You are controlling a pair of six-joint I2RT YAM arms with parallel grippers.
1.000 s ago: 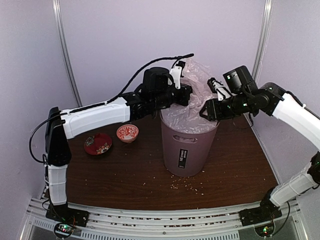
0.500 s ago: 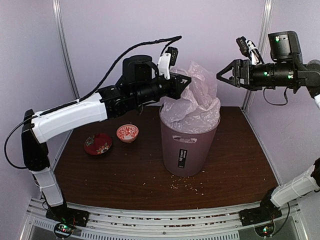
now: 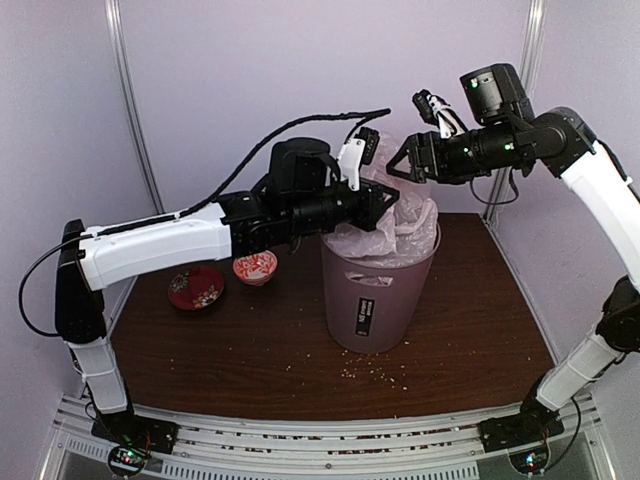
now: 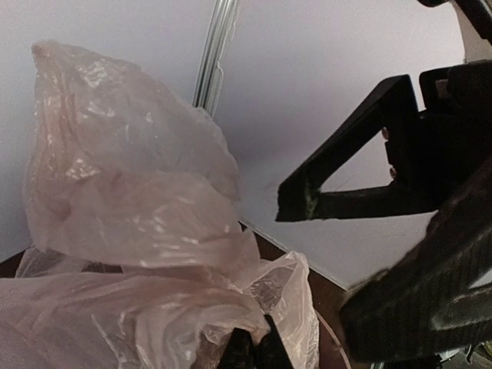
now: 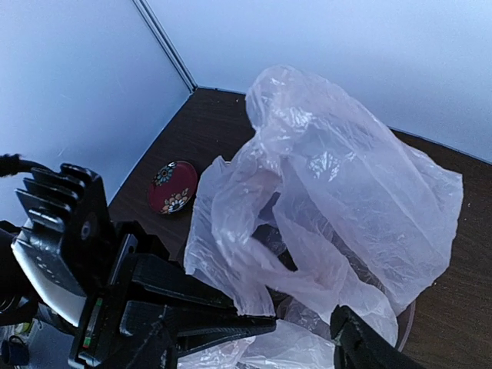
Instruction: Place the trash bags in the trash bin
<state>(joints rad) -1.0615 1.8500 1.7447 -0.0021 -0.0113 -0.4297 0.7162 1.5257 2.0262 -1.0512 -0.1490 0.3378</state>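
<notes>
Most of the crinkly, translucent pinkish trash bag (image 3: 398, 228) billows above the rim of the mauve trash bin (image 3: 375, 300) on the desk (image 3: 250, 345), with only its lower folds tucked inside. The left fingers (image 4: 240, 354) appear pinched shut on a fold near the rim, and the right fingers (image 4: 354, 204) hang spread and empty beside the bag's upper part. The thin film looks springy enough to spill over the rim once released, and a tug on the pinched fold could drag it out or tip the bin.
</notes>
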